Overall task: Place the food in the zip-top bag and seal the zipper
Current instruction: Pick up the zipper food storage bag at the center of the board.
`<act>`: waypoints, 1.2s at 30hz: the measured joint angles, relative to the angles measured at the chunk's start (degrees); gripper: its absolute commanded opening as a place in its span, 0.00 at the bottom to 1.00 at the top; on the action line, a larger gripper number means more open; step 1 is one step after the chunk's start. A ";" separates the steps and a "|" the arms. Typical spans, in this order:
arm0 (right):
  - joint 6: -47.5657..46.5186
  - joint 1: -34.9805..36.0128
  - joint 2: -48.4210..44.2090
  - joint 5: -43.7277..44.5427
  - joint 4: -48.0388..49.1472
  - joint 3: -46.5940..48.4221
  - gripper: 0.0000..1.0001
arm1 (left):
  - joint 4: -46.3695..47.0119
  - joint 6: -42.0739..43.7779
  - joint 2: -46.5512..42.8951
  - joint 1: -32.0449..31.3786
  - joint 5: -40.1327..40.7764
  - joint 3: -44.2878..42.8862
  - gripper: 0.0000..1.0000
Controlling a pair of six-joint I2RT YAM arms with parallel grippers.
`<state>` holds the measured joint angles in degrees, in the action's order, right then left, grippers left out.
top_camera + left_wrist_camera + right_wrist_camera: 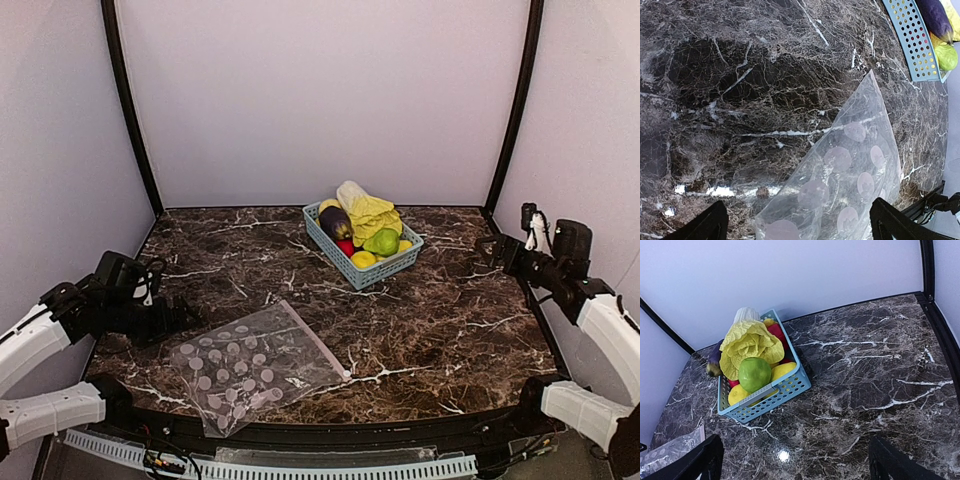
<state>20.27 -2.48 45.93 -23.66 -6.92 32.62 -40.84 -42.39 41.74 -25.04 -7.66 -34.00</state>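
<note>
Gleaming dark marble table [450, 310]; pale, perhaps lilac walls [320, 100]

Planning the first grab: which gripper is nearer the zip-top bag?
Left. The left gripper hovers left of the zip-top bag; the right gripper is far off, right of the basket.

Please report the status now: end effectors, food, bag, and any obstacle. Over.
Left end effector open, empty, near zip-top bag. Right end effector open, empty, facing the blue basket. Food in basket; bag flat, empty. Nothing between them.
</note>
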 measured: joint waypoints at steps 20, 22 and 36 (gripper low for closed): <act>-0.02 7.41 6.86 -1.64 1.46 -1.05 0.99 | 0.15 -11.26 -4.55 -5.81 -3.91 7.56 0.83; -0.04 7.58 7.30 -1.64 1.62 -1.03 0.99 | 0.96 -11.72 -4.26 -5.97 -4.42 7.87 0.67; -0.39 9.22 9.81 -1.81 2.01 0.50 0.99 | 11.21 -9.16 -1.44 -6.03 -11.63 8.28 0.01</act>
<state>19.88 6.74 55.75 -25.47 -4.91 33.12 -29.63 -51.55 40.29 -31.07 -19.29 -25.71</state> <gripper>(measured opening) 0.986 0.033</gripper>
